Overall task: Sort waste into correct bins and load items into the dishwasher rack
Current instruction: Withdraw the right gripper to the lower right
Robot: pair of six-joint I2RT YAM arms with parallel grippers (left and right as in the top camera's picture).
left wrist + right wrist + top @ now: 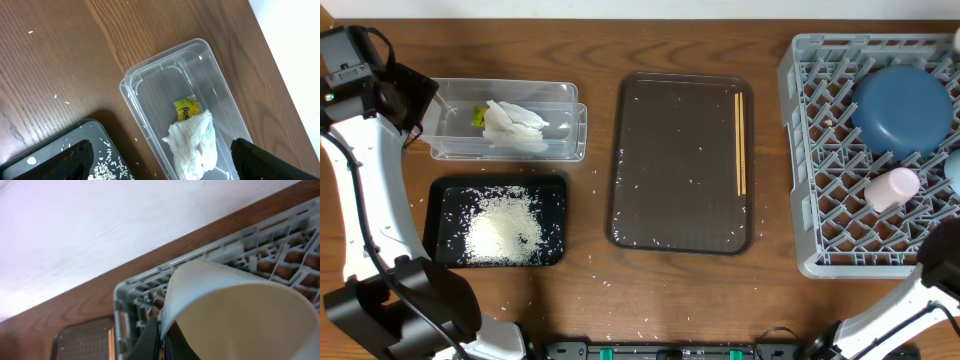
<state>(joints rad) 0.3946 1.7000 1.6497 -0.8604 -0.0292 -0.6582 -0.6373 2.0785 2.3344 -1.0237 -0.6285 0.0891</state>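
Note:
The clear tub (565,125) (150,80) holds crumpled white tissue (515,128) (195,145) and a green-yellow wrapper (478,117) (186,109). My left gripper (420,105) (167,167) hovers open and empty at the tub's left end. White rice (505,230) (107,167) lies heaped in the black tray (445,200) (60,145). In the grey rack (820,150) (125,295) sit a dark-blue dish (903,108) and a pink cup (892,188). My right gripper (161,340) is shut on the rim of the light-blue bowl (954,172) (240,310) over the rack's right side. Wooden chopsticks (740,140) lie on the brown tray (680,160).
Loose rice grains are scattered on the brown tray and on the wooden table around the black tray. The rack stands at the table's right edge, with the wall just behind it. My right arm (930,290) rises from the front right corner.

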